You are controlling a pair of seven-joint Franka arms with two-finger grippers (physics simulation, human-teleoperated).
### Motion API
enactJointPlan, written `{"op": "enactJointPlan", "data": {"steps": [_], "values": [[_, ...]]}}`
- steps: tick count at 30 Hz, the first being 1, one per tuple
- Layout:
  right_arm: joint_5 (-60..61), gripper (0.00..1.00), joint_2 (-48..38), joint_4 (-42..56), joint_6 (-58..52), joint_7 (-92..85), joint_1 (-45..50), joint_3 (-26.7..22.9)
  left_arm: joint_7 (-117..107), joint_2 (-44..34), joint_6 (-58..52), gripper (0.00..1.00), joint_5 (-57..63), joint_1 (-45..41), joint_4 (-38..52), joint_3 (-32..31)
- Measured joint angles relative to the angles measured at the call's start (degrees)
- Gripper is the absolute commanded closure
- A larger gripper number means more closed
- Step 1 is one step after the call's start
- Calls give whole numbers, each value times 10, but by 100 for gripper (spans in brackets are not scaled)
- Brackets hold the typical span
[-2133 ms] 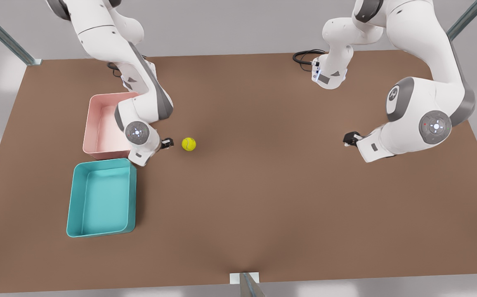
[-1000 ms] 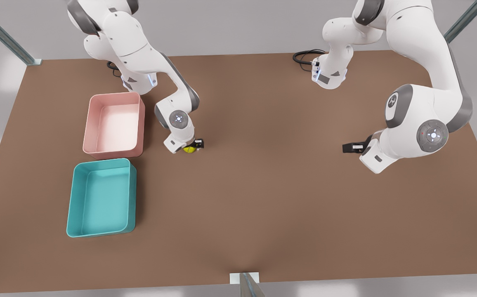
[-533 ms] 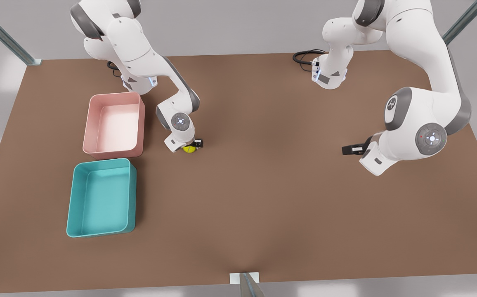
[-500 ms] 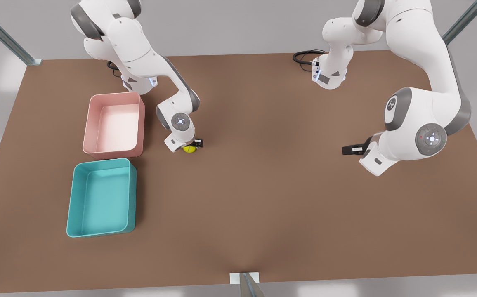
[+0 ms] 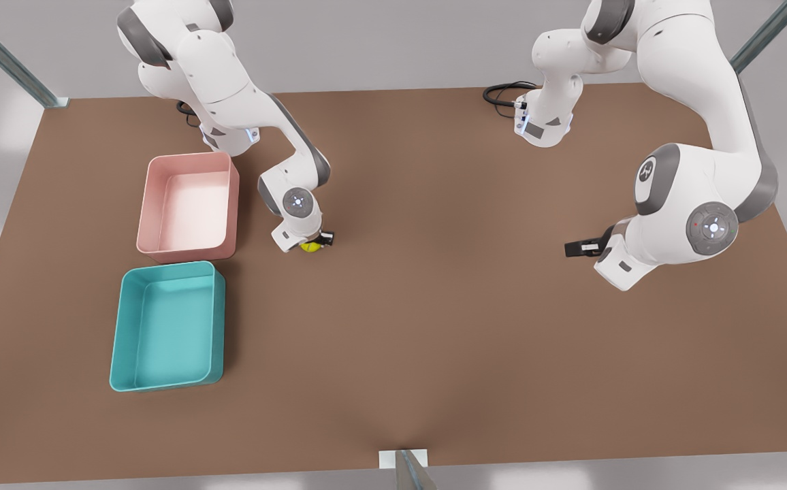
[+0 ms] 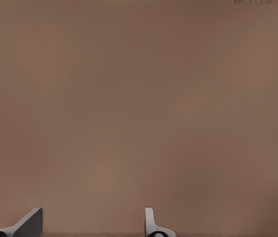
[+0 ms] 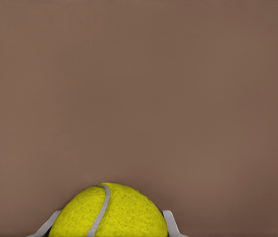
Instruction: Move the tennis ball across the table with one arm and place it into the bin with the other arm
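Observation:
The yellow-green tennis ball [image 5: 310,248] rests on the brown table [image 5: 434,306], right of the pink tray as the front view shows it. My right gripper [image 5: 312,243] points down over it. In the right wrist view the ball [image 7: 109,212] sits between the two fingers [image 7: 170,220], which press on its sides. The teal bin [image 5: 218,327] lies at the front view's left, nearer the camera than the pink tray. My left gripper [image 5: 572,249] hovers at the front view's right, waiting. Its fingers [image 6: 150,222] stand wide apart over bare table, so it is open.
A pink tray [image 5: 233,204] sits just behind the teal bin, close to my right arm's wrist. A black cable [image 5: 499,92] coils by the far arm base. Metal frame posts stand at the table's corners and front edge [image 5: 404,466].
The right gripper came over the ball from beside the pink tray, dropped onto it and closed around it. Less of the ball shows now. The left arm shifted only slightly.

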Motion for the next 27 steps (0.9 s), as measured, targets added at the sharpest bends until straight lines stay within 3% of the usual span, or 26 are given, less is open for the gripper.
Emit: {"op": "enactJointPlan", "data": {"steps": [14, 23, 27], "values": [[4, 42, -25, 55, -24, -29, -28, -6, -4, 5, 14, 0, 16, 0, 1, 0], [0, 42, 29, 286, -102, -176, -66, -156, -5, 13, 35, 0, 23, 0, 1, 0], [0, 42, 55, 329, -123, -262, -70, -226, -5, 12, 39, 0, 24, -1, 1, 0]]}}
